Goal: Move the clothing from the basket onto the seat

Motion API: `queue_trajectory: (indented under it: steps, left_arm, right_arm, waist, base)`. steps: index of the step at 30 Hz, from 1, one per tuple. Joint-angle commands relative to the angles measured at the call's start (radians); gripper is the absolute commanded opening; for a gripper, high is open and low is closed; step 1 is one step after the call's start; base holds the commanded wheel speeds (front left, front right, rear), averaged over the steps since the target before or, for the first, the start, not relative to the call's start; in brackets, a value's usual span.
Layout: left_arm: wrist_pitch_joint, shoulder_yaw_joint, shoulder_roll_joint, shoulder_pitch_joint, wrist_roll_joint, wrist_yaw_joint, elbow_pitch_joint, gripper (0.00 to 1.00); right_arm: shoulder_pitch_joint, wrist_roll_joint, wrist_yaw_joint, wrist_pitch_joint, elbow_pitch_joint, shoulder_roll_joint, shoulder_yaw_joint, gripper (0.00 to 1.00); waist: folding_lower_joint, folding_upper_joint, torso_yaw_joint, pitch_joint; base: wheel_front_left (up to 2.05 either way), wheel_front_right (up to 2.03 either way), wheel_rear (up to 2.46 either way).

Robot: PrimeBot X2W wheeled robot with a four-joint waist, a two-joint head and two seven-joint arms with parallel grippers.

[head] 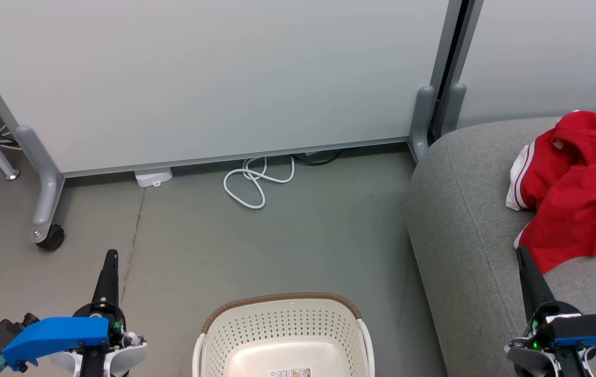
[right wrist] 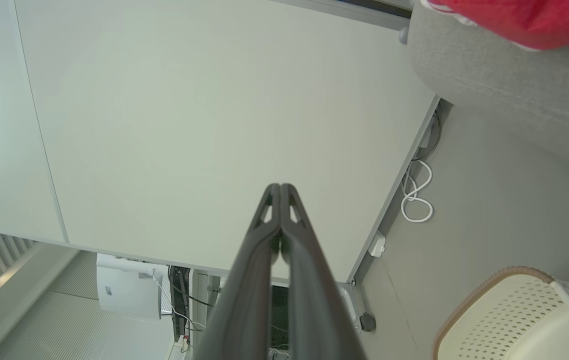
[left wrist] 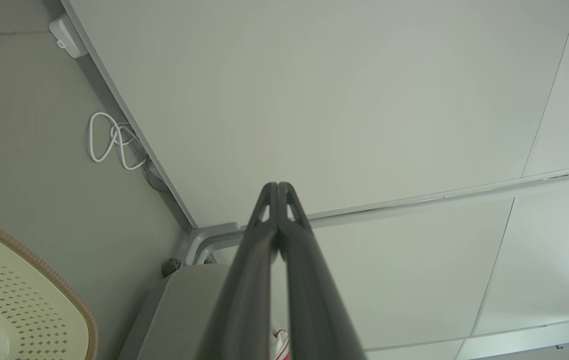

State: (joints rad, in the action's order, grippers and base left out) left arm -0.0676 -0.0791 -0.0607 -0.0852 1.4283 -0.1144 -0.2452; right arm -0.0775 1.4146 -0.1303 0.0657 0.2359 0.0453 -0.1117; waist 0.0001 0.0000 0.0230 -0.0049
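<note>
Insp. finding: my left gripper & right gripper hang w/ jaws pressed together on nothing, clothing lies heaped on the seat, basket shows bare bottom, so transfer appears not done; next move: grasp the clothing and put it in the basket.

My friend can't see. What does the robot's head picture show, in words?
Red clothing lies crumpled on a grey sofa at the right, and a cream basket with a brown rim sits on the floor at bottom centre, no clothes showing in it. The left gripper and right gripper rise from the lower corners, both shut.
</note>
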Motion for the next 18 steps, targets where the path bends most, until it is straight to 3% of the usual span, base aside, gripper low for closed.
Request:
queue_trajectory:
  steps: [1, 18]
  left_arm:
    - [-0.005, -0.005, -0.001, -0.019, 0.018, -0.007, 0.003, 0.00]
    - [-0.037, -0.029, 0.008, -0.026, 0.138, -0.016, 0.000, 0.00]
  right_arm:
    - [-0.020, 0.020, -0.001, 0.007, -0.002, 0.007, -0.002, 0.00]
    - [-0.032, 0.149, -0.001, 0.040, 0.008, 0.008, -0.003, 0.00]
  waist:
    - [-0.0001, 0.0000, -0.001, 0.000]
    - [-0.0001, 0.0000, -0.016, 0.005]
  base:
    - [0.00, 0.00, 0.00]
    - [0.00, 0.00, 0.00]
